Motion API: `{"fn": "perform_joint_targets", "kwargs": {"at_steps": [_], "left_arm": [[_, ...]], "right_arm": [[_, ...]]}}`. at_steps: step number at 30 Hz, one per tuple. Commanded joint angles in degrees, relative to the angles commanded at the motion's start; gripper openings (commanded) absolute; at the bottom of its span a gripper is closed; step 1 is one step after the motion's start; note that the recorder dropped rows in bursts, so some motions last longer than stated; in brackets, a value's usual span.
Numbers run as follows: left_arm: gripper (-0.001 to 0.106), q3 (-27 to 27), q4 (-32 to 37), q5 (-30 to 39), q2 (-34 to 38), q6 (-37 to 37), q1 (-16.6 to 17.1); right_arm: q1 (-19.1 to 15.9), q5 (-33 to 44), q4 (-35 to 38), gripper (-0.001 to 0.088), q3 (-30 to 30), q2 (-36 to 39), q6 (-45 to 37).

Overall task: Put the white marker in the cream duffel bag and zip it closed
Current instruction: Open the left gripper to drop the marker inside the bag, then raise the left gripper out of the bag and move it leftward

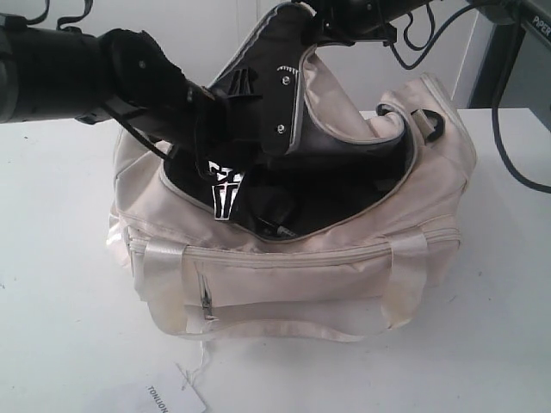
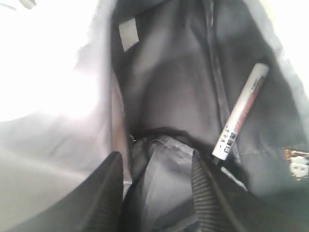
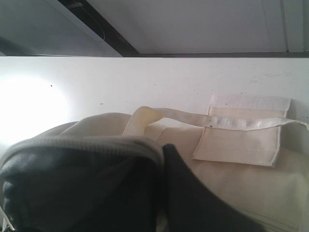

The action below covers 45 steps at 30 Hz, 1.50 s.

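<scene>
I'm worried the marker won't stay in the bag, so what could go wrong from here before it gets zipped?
The white marker lies loose inside the cream duffel bag, one end right beside a finger of the open left claw; withdrawing could drag it or snag the lining. The right claw holds the flap up; letting go early might drop it onto the left arm.

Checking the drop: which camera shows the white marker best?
The left wrist view: the white marker lies on the dark lining inside the cream duffel bag, clear of the open jaws. In the exterior view it cannot be made out; the right wrist view shows only the bag's outside.
</scene>
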Motion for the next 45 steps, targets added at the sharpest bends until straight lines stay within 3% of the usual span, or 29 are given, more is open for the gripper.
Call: {"fn": "perform_joint_targets", "kwargs": {"at_steps": [5, 15, 26, 37, 45], "left_arm": [[0.039, 0.0, 0.1, 0.3, -1.4, -6.1, 0.0], [0.001, 0.0, 2.6, 5.5, -3.6, -14.9, 1.3], [0.0, 0.0, 4.4, 11.9, -5.3, -28.9, 6.1], [0.0, 0.0, 4.5, 12.9, -9.2, -39.3, 7.2], [0.0, 0.0, 4.5, 17.2, -10.2, -52.5, 13.2]], "right_arm": [[0.0, 0.0, 0.0, 0.0, 0.0, 0.0, 0.0], [0.0, 0.0, 0.0, 0.0, 0.0, 0.0, 0.0], [0.0, 0.0, 0.0, 0.0, 0.0, 0.0, 0.0], [0.0, 0.0, 0.0, 0.0, 0.0, 0.0, 0.0], [0.0, 0.0, 0.0, 0.0, 0.0, 0.0, 0.0]]}}
